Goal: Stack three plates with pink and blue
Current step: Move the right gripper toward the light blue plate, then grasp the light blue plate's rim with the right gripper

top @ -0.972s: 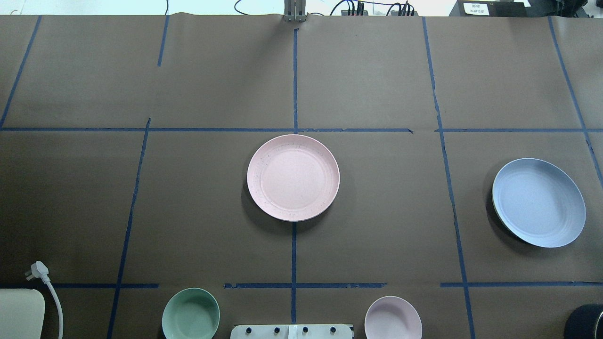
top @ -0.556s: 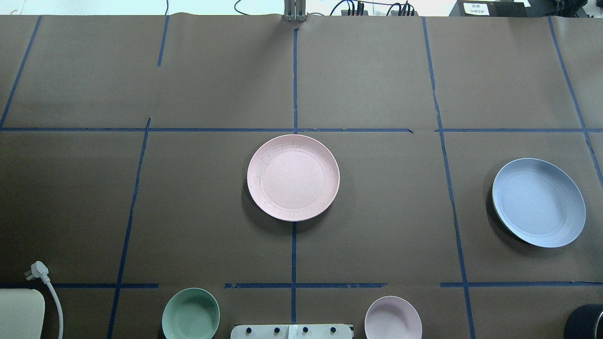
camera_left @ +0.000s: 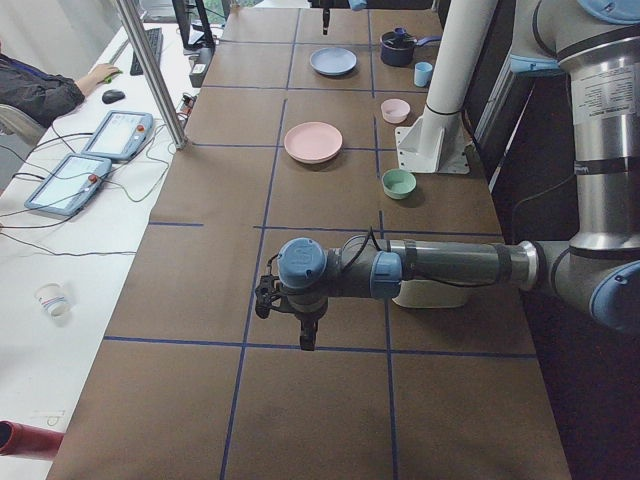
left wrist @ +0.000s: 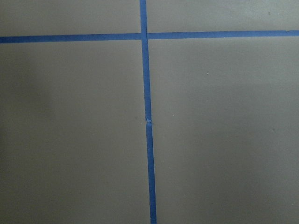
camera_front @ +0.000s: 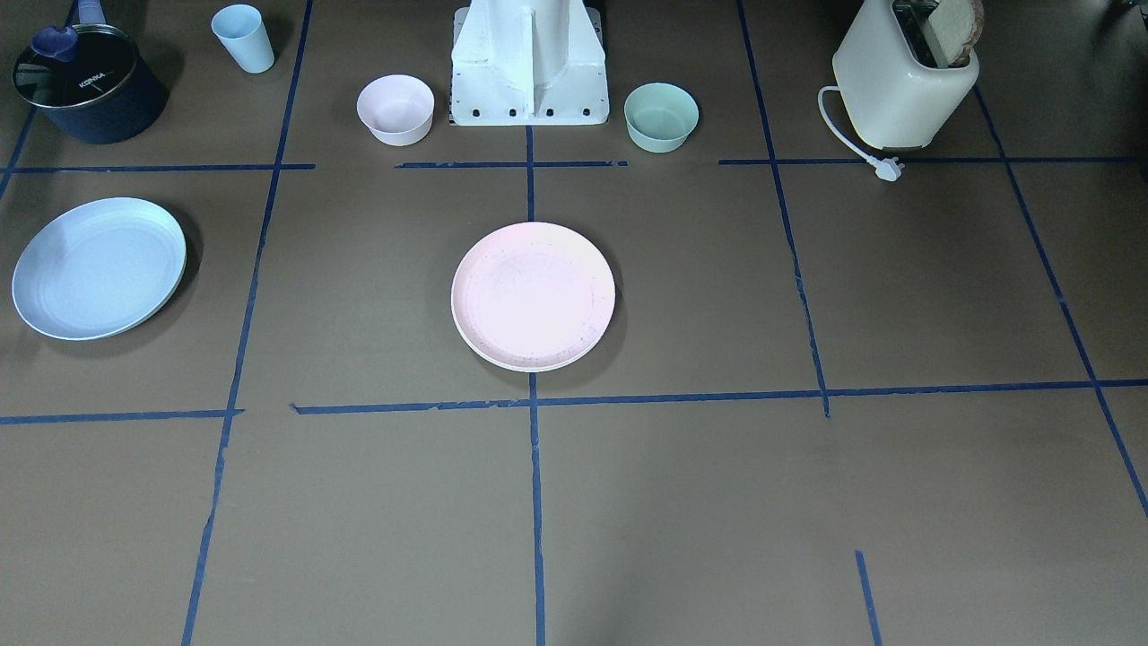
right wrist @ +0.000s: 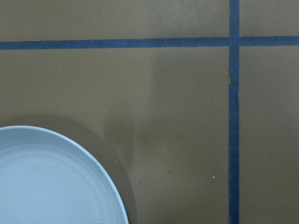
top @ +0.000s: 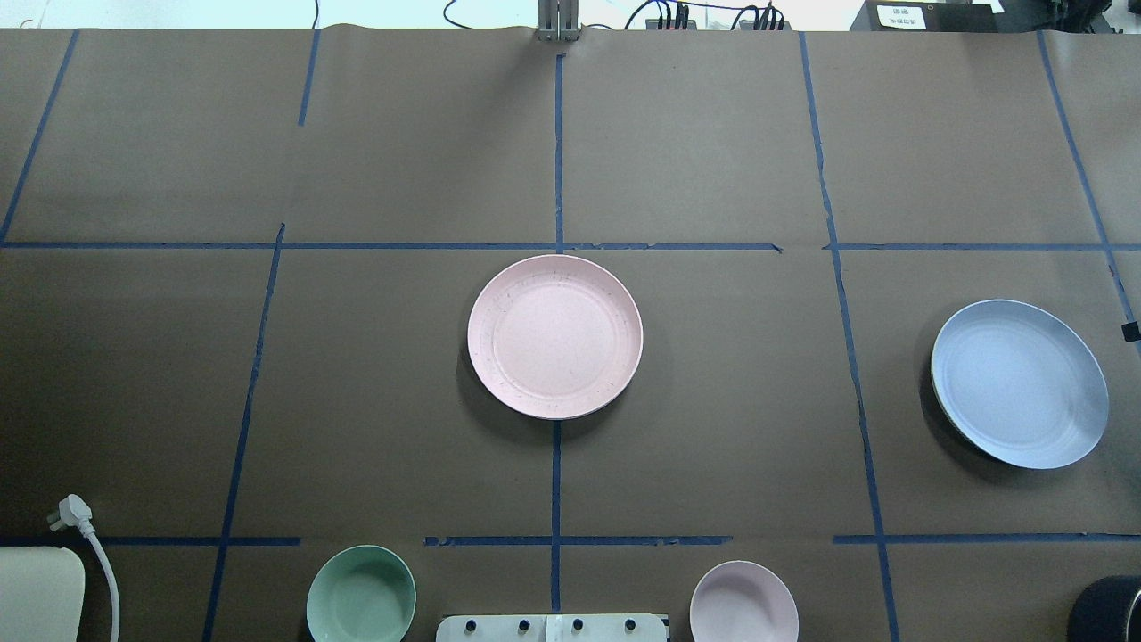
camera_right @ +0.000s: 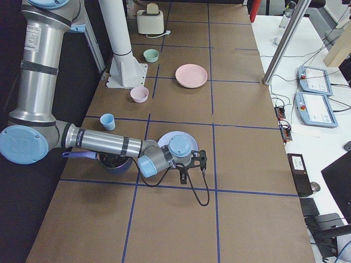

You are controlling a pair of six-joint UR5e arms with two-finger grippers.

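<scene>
Blue round matte plate (top: pixel 1019 383): pinch rim with right gripper (camera_right: pixel 191 164), jaws now wide open; lift level onto pink round matte plate (top: pixel 554 336).

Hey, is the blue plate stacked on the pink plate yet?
No, in the overhead view the blue plate lies well apart from the pink plate, with a tape line between them.
</scene>
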